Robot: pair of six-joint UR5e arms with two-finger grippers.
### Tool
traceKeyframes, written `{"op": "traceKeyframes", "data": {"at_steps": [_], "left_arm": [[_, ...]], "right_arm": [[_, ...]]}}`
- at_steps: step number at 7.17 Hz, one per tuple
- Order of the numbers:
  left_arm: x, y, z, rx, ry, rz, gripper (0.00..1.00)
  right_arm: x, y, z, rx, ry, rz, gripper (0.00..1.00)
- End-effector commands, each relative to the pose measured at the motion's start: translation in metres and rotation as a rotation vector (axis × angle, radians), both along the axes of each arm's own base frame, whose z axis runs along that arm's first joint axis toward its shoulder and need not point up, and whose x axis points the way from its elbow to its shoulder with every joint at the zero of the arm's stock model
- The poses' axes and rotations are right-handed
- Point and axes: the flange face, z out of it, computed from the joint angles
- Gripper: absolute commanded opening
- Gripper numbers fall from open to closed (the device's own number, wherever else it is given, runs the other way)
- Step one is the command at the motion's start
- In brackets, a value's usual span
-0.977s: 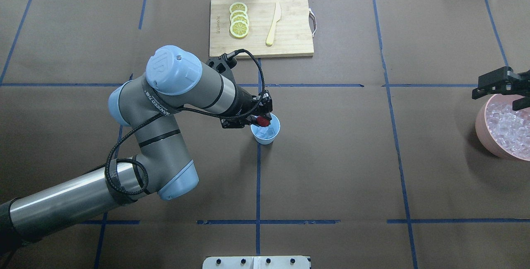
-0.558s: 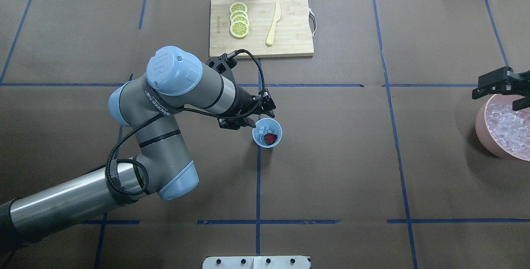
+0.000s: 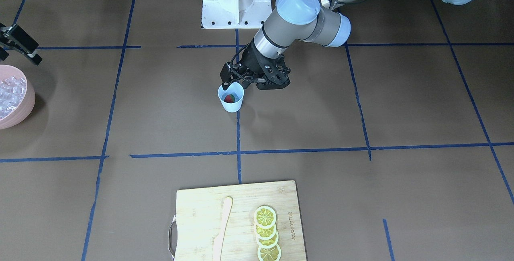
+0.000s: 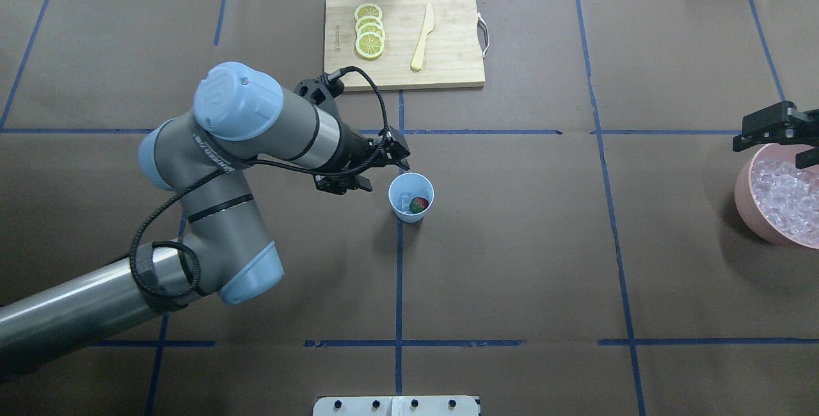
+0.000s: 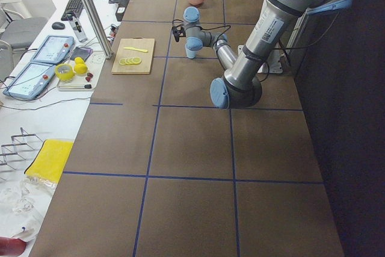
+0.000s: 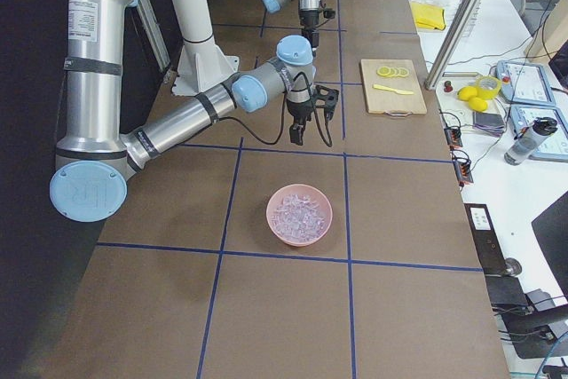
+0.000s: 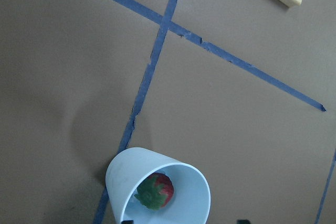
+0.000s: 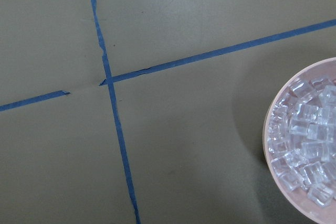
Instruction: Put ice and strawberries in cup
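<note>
Because my left arm comes in low from the overhead view's left edge, elbow folded and wrist reaching toward table centre, my left gripper point(image 4: 386, 175) hangs just beside the cup point(image 4: 409, 216), apart from it. Its jaws stand wide and carry nothing. The cup stands upright on a blue tape line. Inside it lies the strawberry point(image 4: 419, 204), beside the ice point(image 4: 404, 200). The left wrist view confirms the berry with its green cap against the inner wall, but does not resolve the ice there; the overhead view does. Further right, my right gripper point(image 4: 770, 152) hovers over the far rim of the pink bowl point(image 4: 742, 195), fingers spread, empty. The right wrist view shows none of its fingers, only the heap of cubes in that bowl.

One second ago the berry sat between my left fingers over the cup's rim; it is now released, and the left arm has drawn back leftward. The right gripper is unchanged.
</note>
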Motion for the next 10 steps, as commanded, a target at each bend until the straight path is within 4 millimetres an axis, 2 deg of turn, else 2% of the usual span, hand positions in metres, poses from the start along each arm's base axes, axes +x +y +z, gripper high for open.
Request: {"op": "traceKeyframes", "data": {"at_steps": [1, 2, 3, 4, 6, 7, 8, 9, 10], "left_arm": [[-0.096, -0.022, 0.049, 0.072, -0.025, 0.016, 0.78], [-0.141, -0.030, 0.088, 0.138, -0.067, 0.039, 0.77], [-0.198, -0.025, 0.144, 0.214, -0.132, 0.064, 0.78], [-0.255, -0.022, 0.196, 0.307, -0.199, 0.094, 0.78], [-0.369, -0.009, 0.304, 0.524, -0.355, 0.171, 0.77], [-0.430, -0.003, 0.342, 0.577, -0.394, 0.216, 0.77], [-0.508, -0.001, 0.356, 0.557, -0.459, 0.218, 0.77], [-0.547, 0.008, 0.390, 0.567, -0.488, 0.339, 0.77], [-0.593, 0.018, 0.402, 0.506, -0.473, 0.382, 0.77]], "right_arm": [[0.030, 0.001, 0.021, 0.040, 0.013, -0.038, 1.00], [0.056, -0.003, 0.044, 0.075, 0.016, -0.076, 1.00], [0.082, -0.010, 0.070, 0.094, -0.005, -0.106, 1.00], [0.098, -0.015, 0.096, 0.119, 0.005, -0.140, 1.00], [0.139, -0.012, 0.142, 0.160, 0.046, -0.200, 1.00], [0.164, 0.001, 0.167, 0.228, 0.074, -0.279, 1.00], [0.183, 0.009, 0.181, 0.220, 0.081, -0.305, 1.00], [0.198, 0.024, 0.192, 0.225, 0.080, -0.327, 1.00], [0.202, 0.032, 0.201, 0.223, 0.078, -0.346, 1.00]]}}
